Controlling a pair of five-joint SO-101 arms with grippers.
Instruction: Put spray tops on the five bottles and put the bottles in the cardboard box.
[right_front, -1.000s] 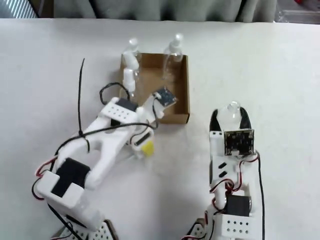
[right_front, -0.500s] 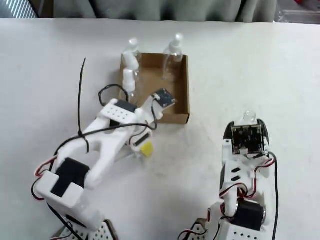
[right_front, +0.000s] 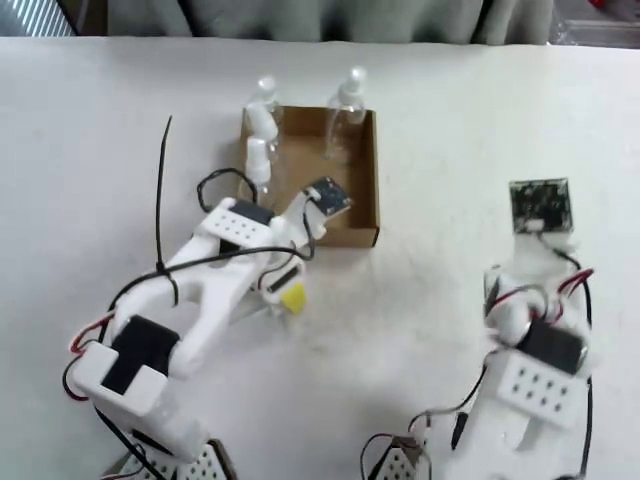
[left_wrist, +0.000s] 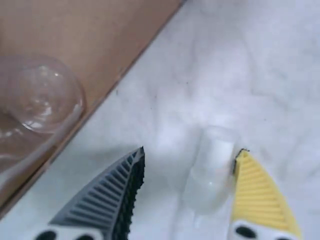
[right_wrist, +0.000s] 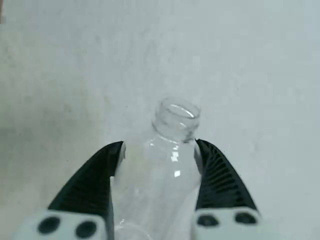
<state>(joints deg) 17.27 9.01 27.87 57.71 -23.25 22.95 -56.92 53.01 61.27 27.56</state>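
The right gripper (right_wrist: 160, 147) clamps its black fingers on a clear plastic bottle (right_wrist: 165, 172) with an open neck, out on the white table (right_front: 450, 130) well apart from the box. The left gripper (left_wrist: 190, 151) is spread wide just outside the brown cardboard box (right_front: 375, 200). A small translucent white plastic piece (left_wrist: 211, 170) lies against its yellow finger (left_wrist: 255, 190). Farther off, clear bottles with white spray tops (right_front: 345, 115) stand inside the box.

Lab bench: white table (right_front: 80, 120), grey curtain (right_front: 300, 18)
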